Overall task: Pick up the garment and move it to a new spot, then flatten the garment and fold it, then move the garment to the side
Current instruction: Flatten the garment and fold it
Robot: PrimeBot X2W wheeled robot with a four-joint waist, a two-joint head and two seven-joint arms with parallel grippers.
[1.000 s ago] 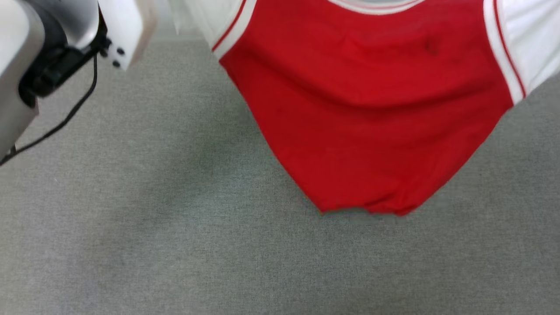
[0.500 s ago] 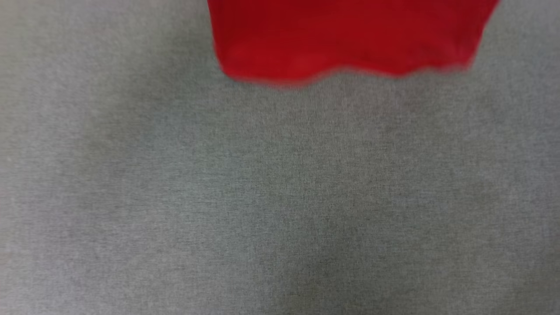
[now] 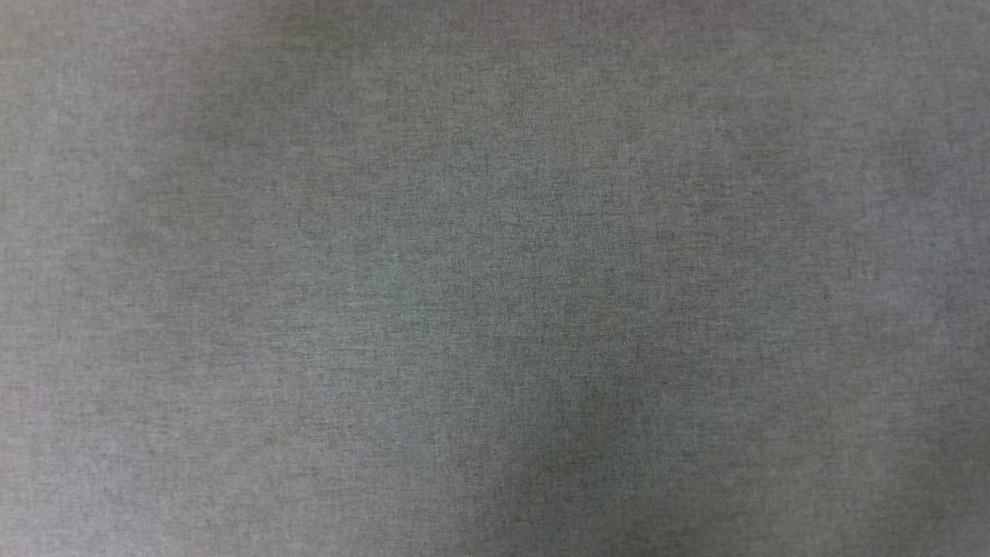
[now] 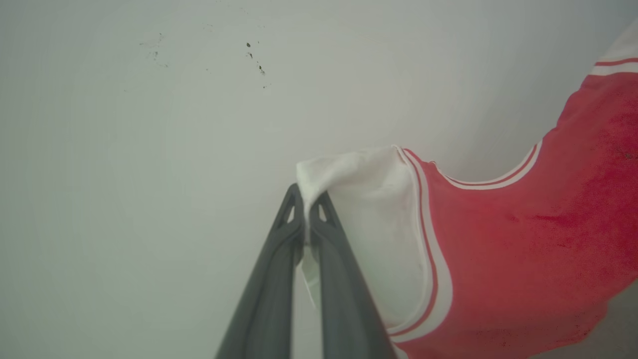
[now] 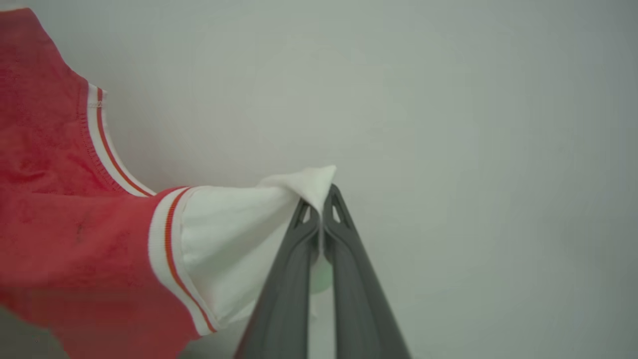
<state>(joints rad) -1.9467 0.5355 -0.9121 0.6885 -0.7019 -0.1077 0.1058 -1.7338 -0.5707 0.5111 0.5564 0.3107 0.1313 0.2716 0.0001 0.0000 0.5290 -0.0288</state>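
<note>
**Jaws pressed together on white sleeve cloth, left gripper (image 4: 305, 199) and right gripper (image 5: 319, 197) alike**

In the left wrist view, the two dark fingers (image 4: 269, 289) rise side by side, with a strip of white fabric caught in the narrow slit between them. At their tips they pinch a bunched fold of the garment (image 4: 523, 239), taken at the edge of one white sleeve (image 4: 369, 209). Past the tips, that sleeve spreads to the view's right and meets the striped trim (image 4: 433, 259). Then come the red body and the curved collar (image 4: 493, 179), and the cloth runs off the right edge. Behind it stands a pale plain wall (image 4: 149, 149) with a few dark specks (image 4: 256, 60).

The right wrist view matches this on the other side. The jaws there are shut on a peak of the other white sleeve (image 5: 234, 234). The red-and-white seam band (image 5: 169, 249) and the red cloth stretch away to the view's left. The same pale backdrop (image 5: 473, 149) lies beyond.

The head view looks down on a grey woven surface (image 3: 495, 278) with soft shadows across it.
</note>
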